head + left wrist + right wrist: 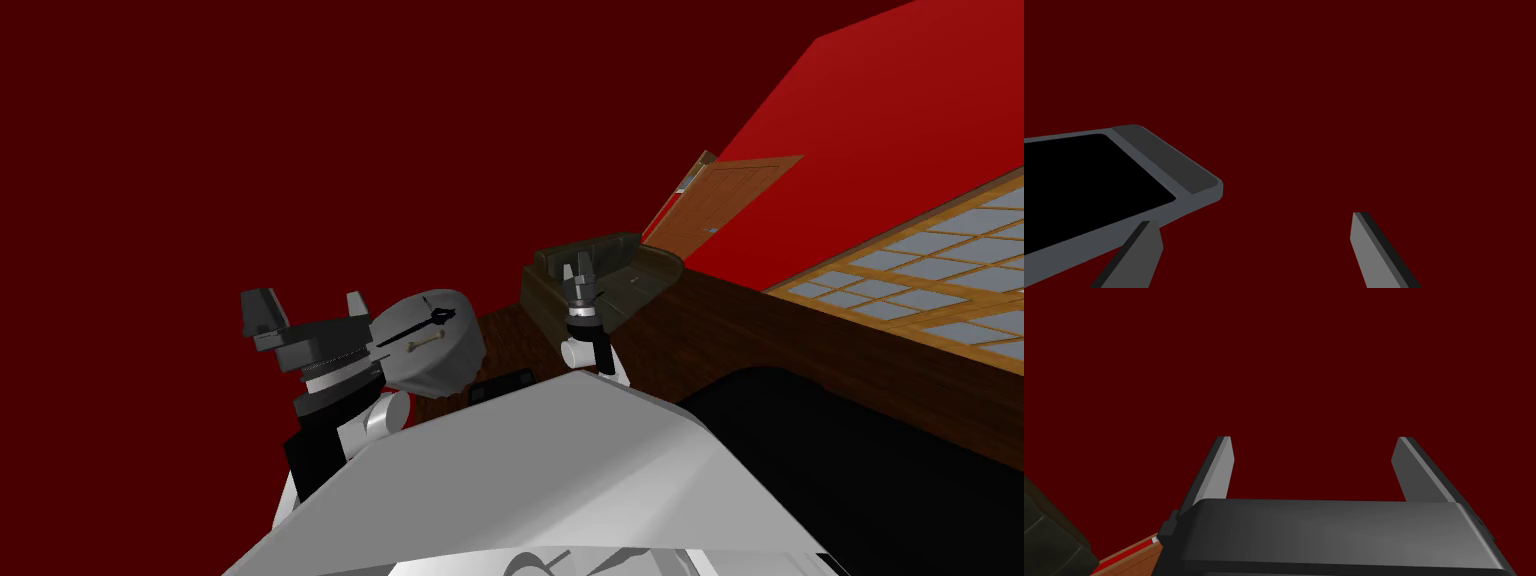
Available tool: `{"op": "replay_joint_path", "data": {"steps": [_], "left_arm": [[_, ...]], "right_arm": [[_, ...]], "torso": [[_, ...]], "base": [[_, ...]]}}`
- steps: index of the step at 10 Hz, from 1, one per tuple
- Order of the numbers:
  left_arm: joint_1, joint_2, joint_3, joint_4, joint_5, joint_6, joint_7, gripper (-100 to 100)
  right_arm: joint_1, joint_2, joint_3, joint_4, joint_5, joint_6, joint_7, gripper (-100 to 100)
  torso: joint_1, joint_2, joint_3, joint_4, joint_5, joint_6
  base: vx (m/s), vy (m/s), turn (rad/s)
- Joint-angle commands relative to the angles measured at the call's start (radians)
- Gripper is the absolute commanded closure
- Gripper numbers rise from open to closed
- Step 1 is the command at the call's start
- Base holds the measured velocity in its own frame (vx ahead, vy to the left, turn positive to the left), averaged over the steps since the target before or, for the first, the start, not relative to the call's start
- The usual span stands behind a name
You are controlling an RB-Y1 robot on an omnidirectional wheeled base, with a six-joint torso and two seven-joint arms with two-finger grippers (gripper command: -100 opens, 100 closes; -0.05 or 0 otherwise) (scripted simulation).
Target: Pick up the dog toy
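Observation:
The dog toy (426, 344) is a small tan bone lying on a round grey table (455, 365), beside a thin black object (410, 329). My left gripper (308, 300) is raised just left of that table, open and holding nothing. In the left wrist view the left gripper (1251, 218) faces a dark red wall, with a grey-framed black panel (1099, 185) past one finger. My right gripper (577, 268) is open in front of a dark sofa (590, 255). In the right wrist view the right gripper (1313, 438) points at the same red wall.
A dark wooden floor (760, 330) runs between the table and the sofa. A wooden door (730, 195) stands ajar in the bright red wall at the back right. A window with wooden bars (920, 270) is on the right. A small dark part of my own body shows near the table.

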Motion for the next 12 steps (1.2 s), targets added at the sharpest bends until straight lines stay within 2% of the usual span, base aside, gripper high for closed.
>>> {"op": "replay_joint_path", "data": {"steps": [1,4,8,9,10,11,12], "left_arm": [[0.002,0.034,0.010,0.012,0.007,0.017,-0.002,-100],[0.009,0.106,0.053,0.055,0.032,0.081,-0.011,-100],[0.030,0.202,0.149,0.150,0.085,0.206,-0.033,-100],[0.030,0.202,0.149,0.150,0.085,0.223,-0.033,-100],[0.036,0.226,0.178,0.179,0.101,0.261,-0.040,-100],[0.036,0.226,0.178,0.179,0.101,0.267,-0.040,-100],[0.044,0.249,0.210,0.209,0.117,0.304,-0.047,-100]], "right_arm": [[0.000,0.000,0.000,0.000,0.000,0.000,0.000,0],[0.000,0.000,0.000,0.000,0.000,0.000,0.000,0],[0.000,0.000,0.000,0.000,0.000,0.000,0.000,0],[0.000,0.000,0.000,0.000,0.000,0.000,0.000,0],[0.000,0.000,0.000,0.000,0.000,0.000,0.000,0],[0.000,0.000,0.000,0.000,0.000,0.000,0.000,0],[0.000,0.000,0.000,0.000,0.000,0.000,0.000,0]], "torso": [[0.000,0.000,0.000,0.000,0.000,0.000],[0.001,0.001,0.001,0.000,0.000,0.000],[0.002,0.003,0.002,0.001,0.001,0.000],[0.002,0.003,0.002,0.001,0.001,0.000],[0.002,0.003,0.002,0.001,0.000,0.000],[0.002,0.002,0.001,0.000,0.000,0.000],[0.001,0.002,0.001,0.000,0.000,0.000]], "base": [[-0.004,0.001,-0.062],[-0.018,0.007,-0.127],[-0.041,0.019,-0.203],[-0.037,0.013,-0.088],[-0.028,0.007,-0.159],[-0.024,0.008,-0.085],[-0.033,0.004,-0.204]]}}
